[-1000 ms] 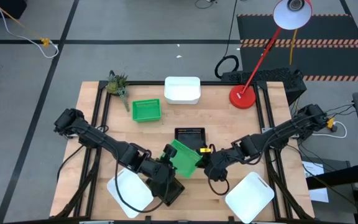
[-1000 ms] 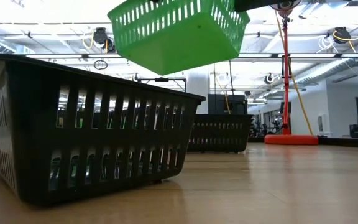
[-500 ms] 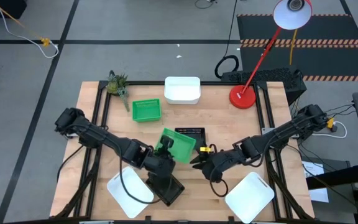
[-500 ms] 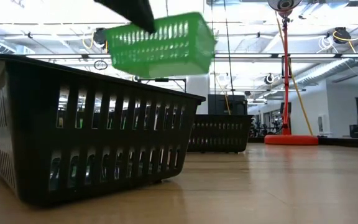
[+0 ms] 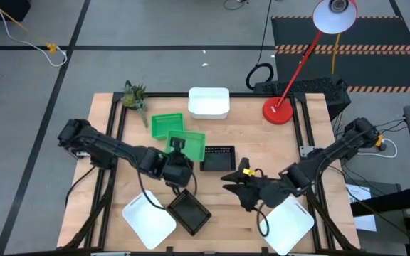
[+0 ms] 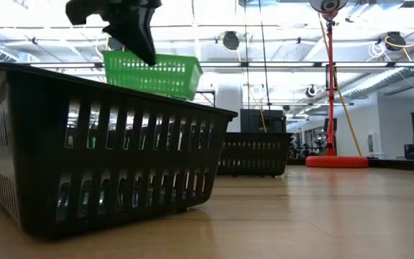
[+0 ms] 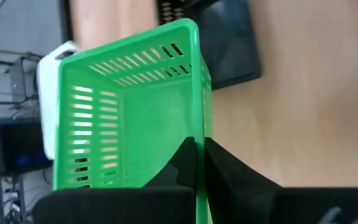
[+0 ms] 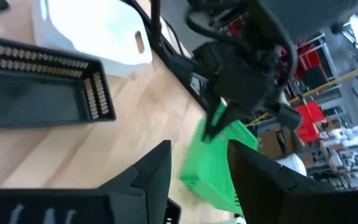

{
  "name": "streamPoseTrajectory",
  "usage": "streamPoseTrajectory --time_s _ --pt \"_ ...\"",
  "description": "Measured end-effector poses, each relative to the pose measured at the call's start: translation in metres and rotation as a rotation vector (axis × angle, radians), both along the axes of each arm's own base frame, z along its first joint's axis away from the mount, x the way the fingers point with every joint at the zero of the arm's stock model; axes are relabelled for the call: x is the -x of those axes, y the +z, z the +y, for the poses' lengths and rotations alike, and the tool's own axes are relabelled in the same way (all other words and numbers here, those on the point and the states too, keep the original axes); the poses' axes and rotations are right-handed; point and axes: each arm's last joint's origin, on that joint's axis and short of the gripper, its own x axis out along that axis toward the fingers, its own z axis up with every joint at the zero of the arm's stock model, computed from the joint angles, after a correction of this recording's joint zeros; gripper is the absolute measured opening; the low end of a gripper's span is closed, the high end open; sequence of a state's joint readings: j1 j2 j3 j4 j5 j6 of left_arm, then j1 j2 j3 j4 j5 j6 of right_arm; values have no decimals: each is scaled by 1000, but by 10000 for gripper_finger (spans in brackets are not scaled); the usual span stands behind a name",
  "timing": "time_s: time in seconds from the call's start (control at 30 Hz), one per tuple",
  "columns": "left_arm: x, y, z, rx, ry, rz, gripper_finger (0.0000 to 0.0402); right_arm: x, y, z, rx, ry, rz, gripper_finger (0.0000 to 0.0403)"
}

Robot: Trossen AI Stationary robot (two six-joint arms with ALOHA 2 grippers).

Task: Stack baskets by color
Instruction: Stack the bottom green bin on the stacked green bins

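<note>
My left gripper [image 5: 179, 148] is shut on a green basket [image 5: 188, 144] and holds it in the air, near the middle of the table; the low view shows that basket [image 6: 153, 72] above the table top. A second green basket [image 5: 166, 125] rests on its bottom just beyond it, toward the far left. My right gripper [image 5: 232, 178] stands open, right of the middle, with nothing between its fingers; the green basket [image 8: 219, 158] is ahead of it. One black basket [image 5: 217, 158] sits at the middle, another [image 5: 191, 211] near the front edge. My left gripper pinches a perforated side wall [image 7: 199, 134] of the green basket at its rim. One finger [image 7: 185, 163] is inside the basket and one [image 7: 224, 169] outside. The fingers come slanting down from above. The basket hangs lifted clear, open side up and slightly tilted.
A white basket [image 5: 208, 103] stands at the far edge, two more white ones [image 5: 148, 220] [image 5: 288, 224] at the front corners. A red lamp base [image 5: 278, 111] is at the far right and a small plant [image 5: 134, 94] at the far left.
My right gripper has opened, let go of the green basket and risen a little. My left gripper has carried the basket toward the far left, up to the second green basket, and turned it from steeply tilted to almost level.
</note>
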State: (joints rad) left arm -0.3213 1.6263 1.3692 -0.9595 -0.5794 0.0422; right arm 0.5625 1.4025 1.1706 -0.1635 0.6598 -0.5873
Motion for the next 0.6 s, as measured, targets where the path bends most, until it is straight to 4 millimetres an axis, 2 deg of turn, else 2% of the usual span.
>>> streamPoseTrajectory --time_s 0.2,0.4,0.6 --pt "34 0 32 10 70 -141 8 13 9 6 -44 21 -26 140" --pt "72 -16 67 -6 127 -212 17 18 18 1 -105 -47 -73 139" --pt "85 -41 92 -58 157 -196 11 18 21 -3 -107 -95 -103 139"
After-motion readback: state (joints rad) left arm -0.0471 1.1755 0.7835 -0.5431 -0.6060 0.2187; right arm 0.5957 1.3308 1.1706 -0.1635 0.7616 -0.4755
